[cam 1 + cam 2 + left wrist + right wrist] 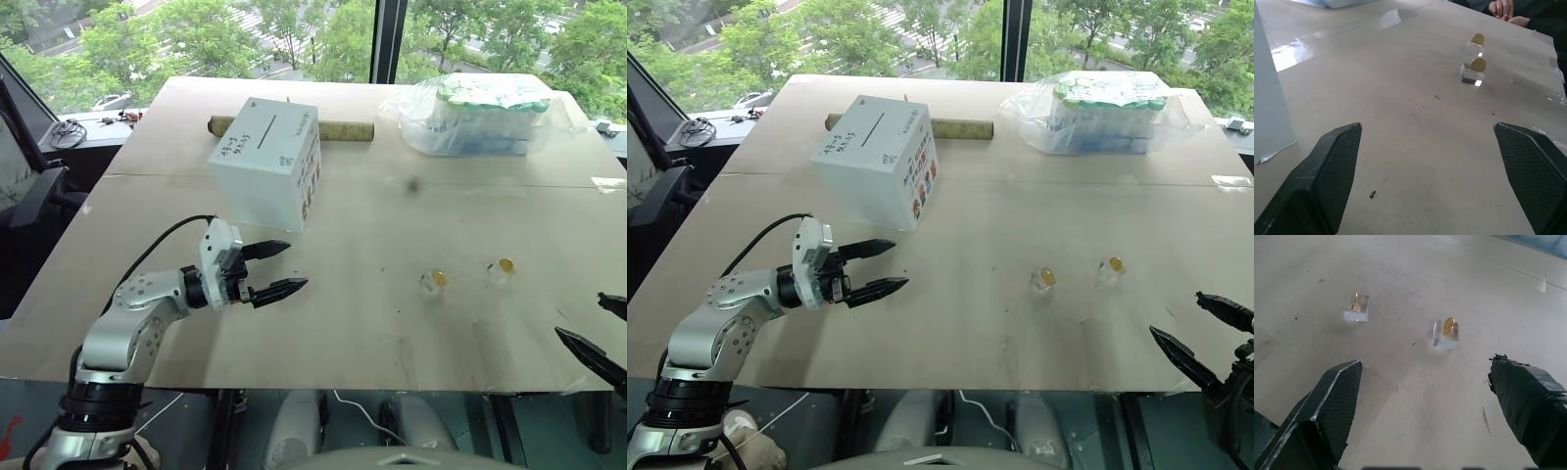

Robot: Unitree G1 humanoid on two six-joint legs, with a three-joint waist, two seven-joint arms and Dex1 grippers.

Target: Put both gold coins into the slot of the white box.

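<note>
Left end effector (284,268): fingers spread wide, nothing between them, hovering low over the desk (372,323) just in front of the white box (266,160). It points across the desk toward the coins.

Right end effector (600,329): also spread wide, empty, at the near right edge of the desk, aimed at the coins.

Gold coins: both stand on edge, each in its own small clear plastic piece, side by side on the right half of the desk. Left coin (440,278) and right coin (506,264) are near each other, not touching, and both are well apart from the box.

White box sits left of centre toward the far side, handwriting on top, slot (268,123) facing up, column of coloured pictures on its right face.

Behind the box a brown cardboard tube (345,129) lies flat. Far right: clear plastic bag (480,116) of white-green containers.

A person's hands (1504,10) show at the far edge in the left wrist view.
</note>
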